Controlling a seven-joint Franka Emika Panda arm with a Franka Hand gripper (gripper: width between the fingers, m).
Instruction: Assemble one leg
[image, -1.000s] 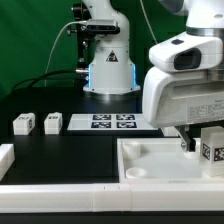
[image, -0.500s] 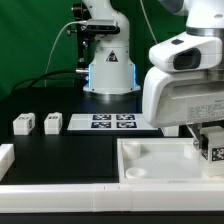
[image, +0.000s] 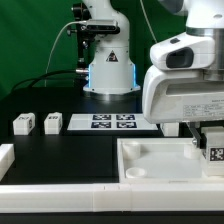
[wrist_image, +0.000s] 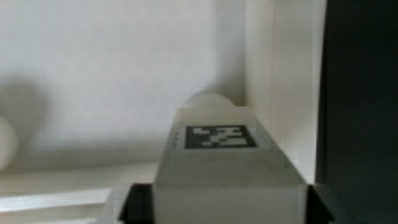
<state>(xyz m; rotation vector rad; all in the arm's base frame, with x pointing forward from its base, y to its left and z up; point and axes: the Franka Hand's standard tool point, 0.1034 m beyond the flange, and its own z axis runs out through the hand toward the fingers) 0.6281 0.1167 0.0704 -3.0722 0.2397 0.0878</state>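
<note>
The end effector (image: 211, 141) grips the leg (image: 213, 152) between its fingers, holding it over the white tray (image: 150, 160) at the exterior view's right; whether the leg touches the tray floor is unclear. Three more legs (image: 38, 123) stand on the worktop (image: 70, 150).

The marker board (image: 112, 122) lies behind the white tray (image: 150, 160).

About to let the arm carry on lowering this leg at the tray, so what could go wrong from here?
1. The gripper hides the tray corner in the exterior view, so a misaligned leg could catch there unseen.
2. The wrist view looks down along the leg to its lower end, so tilt is hard to judge.
</note>
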